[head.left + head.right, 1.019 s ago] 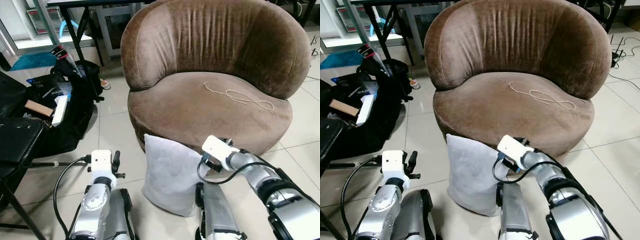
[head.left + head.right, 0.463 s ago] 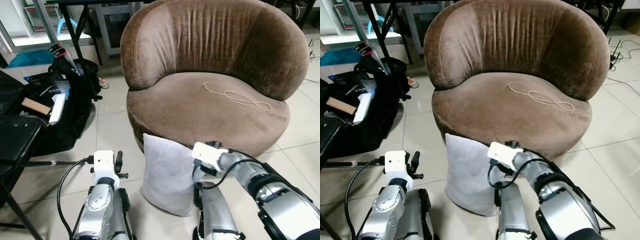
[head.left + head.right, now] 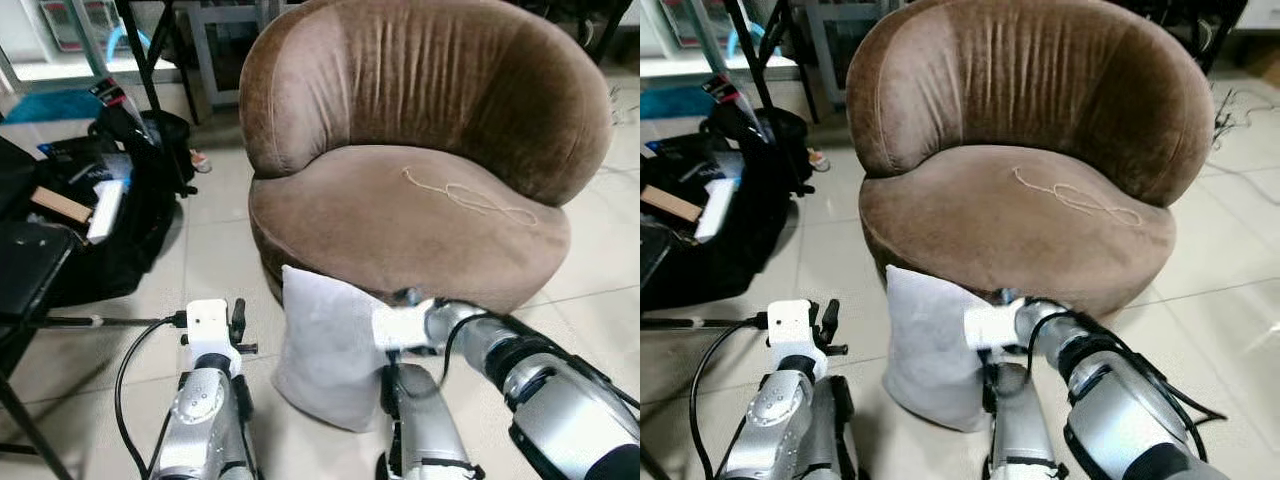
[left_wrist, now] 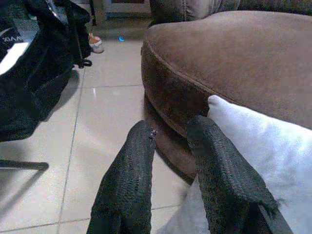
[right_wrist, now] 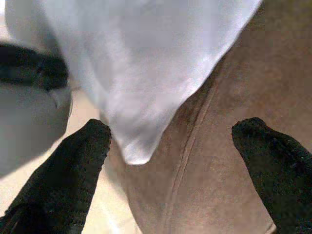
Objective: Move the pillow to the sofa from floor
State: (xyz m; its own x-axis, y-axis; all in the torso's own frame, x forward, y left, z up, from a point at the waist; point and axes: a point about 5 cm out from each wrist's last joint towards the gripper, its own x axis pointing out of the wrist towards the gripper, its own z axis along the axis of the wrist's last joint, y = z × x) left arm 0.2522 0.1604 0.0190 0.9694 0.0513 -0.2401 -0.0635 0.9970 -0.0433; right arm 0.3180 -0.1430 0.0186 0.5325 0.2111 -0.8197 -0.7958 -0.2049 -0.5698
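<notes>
A pale grey pillow (image 3: 322, 345) stands on edge on the tiled floor and leans against the front of the round brown sofa (image 3: 420, 215). My right gripper (image 5: 173, 131) is at the pillow's upper right corner, its wrist (image 3: 400, 325) held above the corner. Its fingers (image 5: 87, 146) are spread wide open, with the pillow corner (image 5: 141, 92) and the sofa's front wall between them. My left gripper (image 4: 170, 134) hovers low to the left of the pillow, slightly open and holding nothing. The pillow's top corner (image 4: 253, 131) lies just beside that gripper's fingers.
A loop of string (image 3: 470, 195) lies on the sofa seat. Black bags with boxes (image 3: 100, 215) and a black stand (image 3: 30, 285) crowd the floor on the left. Table legs (image 3: 165, 60) rise behind them. My own leg (image 3: 425, 425) is below the pillow's right side.
My right gripper has moved left, to the pillow's upper right corner. The view has shifted slightly. The left arm has hardly moved.
</notes>
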